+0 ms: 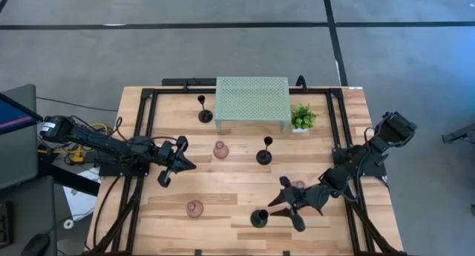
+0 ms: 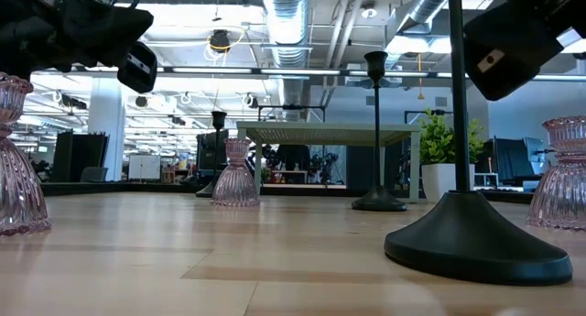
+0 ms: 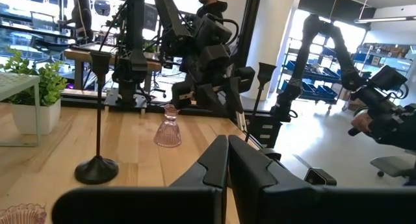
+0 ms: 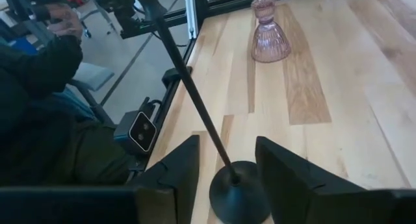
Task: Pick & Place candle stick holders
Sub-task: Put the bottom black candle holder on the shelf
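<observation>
while our right gripper (image 4: 224,162) hovers with fingers part open just short of the black candle stick holder (image 4: 237,195) upright at the table's (image 1: 223,204) front edge, our left gripper (image 1: 172,169) waits, fingers pressed together.

The desk (image 1: 223,200) is pale wood planking with visible grain and a low sheen. The black candle stick holder (image 4: 221,165) looks matt and smooth. The pinkish candle stick holder (image 4: 269,30) is ribbed, translucent and glossy, like glass. The stand (image 1: 252,99) is pale green perforated mesh.

Mesh stand (image 1: 252,100) blocks table's back; centre boards free.
</observation>
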Controlling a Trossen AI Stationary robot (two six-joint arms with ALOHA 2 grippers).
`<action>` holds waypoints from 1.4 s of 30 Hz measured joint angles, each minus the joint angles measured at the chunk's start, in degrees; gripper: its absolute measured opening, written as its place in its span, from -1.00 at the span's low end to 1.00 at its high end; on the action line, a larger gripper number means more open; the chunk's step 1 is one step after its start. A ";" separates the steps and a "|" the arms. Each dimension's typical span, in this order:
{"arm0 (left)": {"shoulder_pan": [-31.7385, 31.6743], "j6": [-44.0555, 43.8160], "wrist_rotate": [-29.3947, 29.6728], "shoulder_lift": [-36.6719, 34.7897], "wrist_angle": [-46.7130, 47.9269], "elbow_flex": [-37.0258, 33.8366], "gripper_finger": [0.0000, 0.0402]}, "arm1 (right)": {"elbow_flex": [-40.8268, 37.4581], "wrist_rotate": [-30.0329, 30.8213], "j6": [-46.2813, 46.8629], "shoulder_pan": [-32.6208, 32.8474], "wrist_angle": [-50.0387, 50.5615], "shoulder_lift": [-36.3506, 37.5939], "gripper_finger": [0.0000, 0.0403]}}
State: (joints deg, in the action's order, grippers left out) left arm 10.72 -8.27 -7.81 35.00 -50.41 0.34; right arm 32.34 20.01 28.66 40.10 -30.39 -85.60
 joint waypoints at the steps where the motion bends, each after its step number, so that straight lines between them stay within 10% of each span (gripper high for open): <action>1: 0.00 0.00 0.00 0.00 0.00 0.00 -0.94 | 0.00 0.00 0.32 0.00 0.00 0.00 -0.31; 22: 0.00 -0.15 0.00 0.00 0.28 0.00 -0.94 | -0.04 0.71 6.36 0.36 -1.99 -0.29 -0.44; 42: 0.22 -0.18 0.00 3.38 0.59 0.02 -0.94 | 13.75 -2.17 8.35 -0.14 -2.83 -21.55 -0.44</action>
State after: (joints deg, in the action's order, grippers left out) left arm 10.94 -8.45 -7.81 38.38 -49.82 0.36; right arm 46.09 17.84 37.01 39.95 -33.22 -107.15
